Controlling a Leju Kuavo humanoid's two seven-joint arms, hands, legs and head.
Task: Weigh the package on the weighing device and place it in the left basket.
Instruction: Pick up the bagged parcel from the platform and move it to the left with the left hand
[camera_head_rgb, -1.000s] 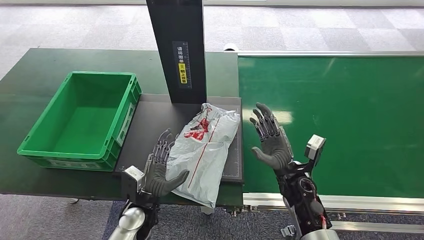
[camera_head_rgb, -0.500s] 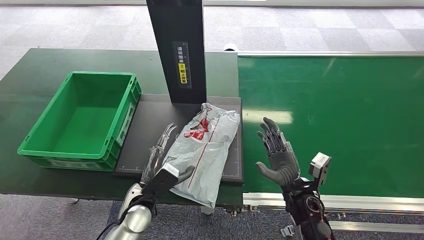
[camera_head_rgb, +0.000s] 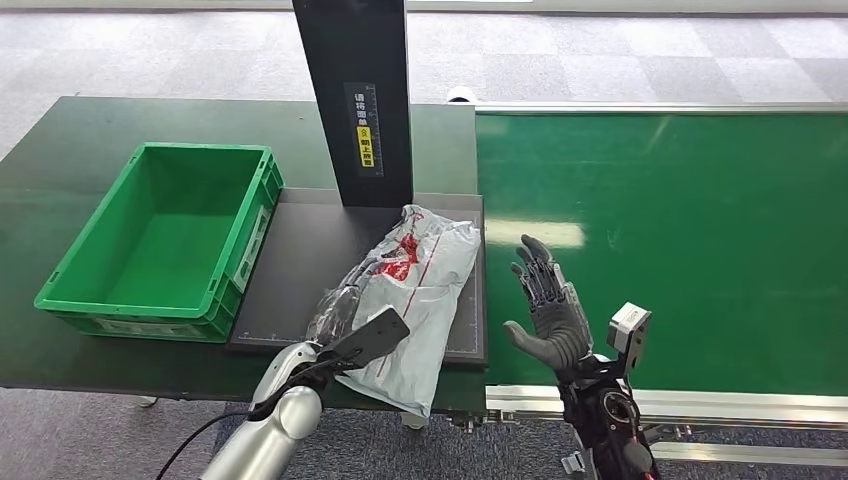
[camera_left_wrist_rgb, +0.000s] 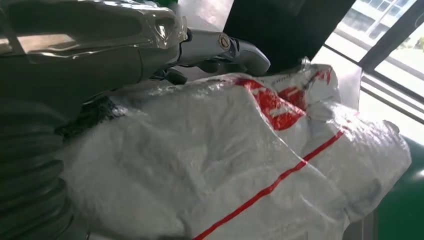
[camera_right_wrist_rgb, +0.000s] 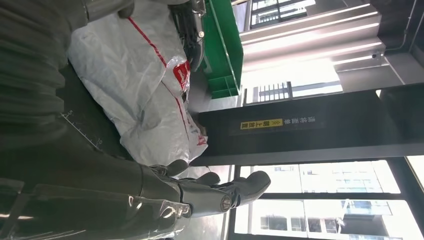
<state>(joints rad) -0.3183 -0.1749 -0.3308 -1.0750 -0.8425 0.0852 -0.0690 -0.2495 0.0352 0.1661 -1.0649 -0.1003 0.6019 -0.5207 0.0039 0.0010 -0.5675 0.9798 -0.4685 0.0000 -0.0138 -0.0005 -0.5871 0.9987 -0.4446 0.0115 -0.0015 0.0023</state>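
The package (camera_head_rgb: 410, 300) lies lengthwise on the scale platform (camera_head_rgb: 300, 250), left hand (camera_head_rgb: 345, 315) pressed against its left edge without a confirmed grip, while the right hand (camera_head_rgb: 545, 305) hovers open, apart.

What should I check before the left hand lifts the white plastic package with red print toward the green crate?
1. White plastic package with red print lies on the black scale platform: ok.
2. Left hand has fingers on the package: ok.
3. Grip firm enough to lift: cannot tell.
4. Right hand is off the package, fingers spread: ok.
5. Green plastic crate holds nothing: ok.
6. Weight reading taken: cannot tell.
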